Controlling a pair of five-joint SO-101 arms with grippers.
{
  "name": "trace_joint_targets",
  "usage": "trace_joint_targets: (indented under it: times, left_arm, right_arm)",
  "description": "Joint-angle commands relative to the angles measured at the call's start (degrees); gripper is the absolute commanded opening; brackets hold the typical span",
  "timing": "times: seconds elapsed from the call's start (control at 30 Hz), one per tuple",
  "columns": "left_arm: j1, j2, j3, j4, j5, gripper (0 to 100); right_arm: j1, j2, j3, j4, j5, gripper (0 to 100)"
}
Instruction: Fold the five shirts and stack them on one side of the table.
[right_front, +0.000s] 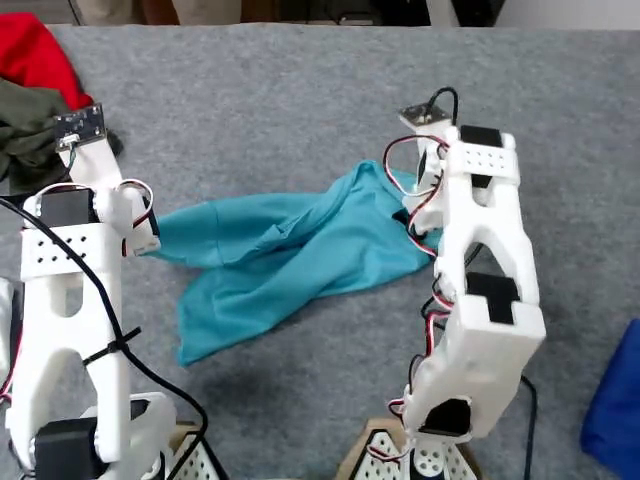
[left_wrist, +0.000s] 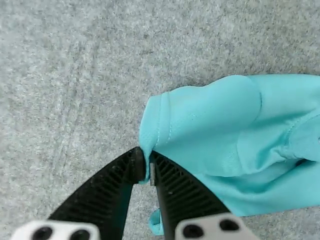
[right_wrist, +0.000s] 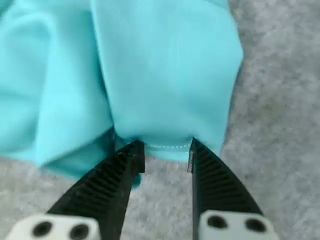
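On the grey felt table (right_front: 300, 90), the crumpled teal shirt (right_front: 290, 250) lies in the middle, between both arms. The left gripper (left_wrist: 146, 167) pinches its left hem. The right gripper (right_wrist: 166, 152) has its fingers apart at the right hem.

Shirt (right_front: 290, 250): plain turquoise all over, stitching in the same tone
Bench (right_front: 300, 100): mottled grey, lighter flecks
Left tool (left_wrist: 145, 170) and right tool (right_wrist: 166, 152): black ribbed fingers (left_wrist: 110, 185), white bases
Arms (right_front: 480, 250): white
Beyond the left tool: red cloth (right_front: 35, 55), dark olive cloth (right_front: 25, 125) beside it
Out past the right tool: deep blue cloth (right_front: 615, 400)
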Motion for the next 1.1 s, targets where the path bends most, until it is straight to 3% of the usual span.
trace_joint_targets:
  times: [0.0,0.2,0.33,0.57,0.87,1.07]
  left_arm:
    - [-0.35,0.04,-2.9,-0.88,0.62,2]
    - [-0.35,0.04,-2.9,-0.97,0.53,2]
    - [-0.35,0.04,-2.9,-0.97,0.53,2]
    - [-0.35,-0.04,-5.19,-1.05,0.35,2]
    - [-0.26,-0.04,-25.85,0.09,0.35,2]
    - [1.49,0.04,-43.78,8.26,0.35,2]
  right_arm:
    - [-1.98,3.82,-0.31,-2.73,0.18,15.7]
    - [-4.79,7.08,-0.31,-1.67,0.26,14.7]
    - [-4.44,6.29,-5.76,7.65,-0.62,0.0]
    - [-1.45,1.98,-16.66,17.05,0.18,0.5]
    - [5.49,-7.6,-32.4,21.1,3.25,0.5]
    - [12.88,-9.98,-42.33,20.92,8.97,0.5]
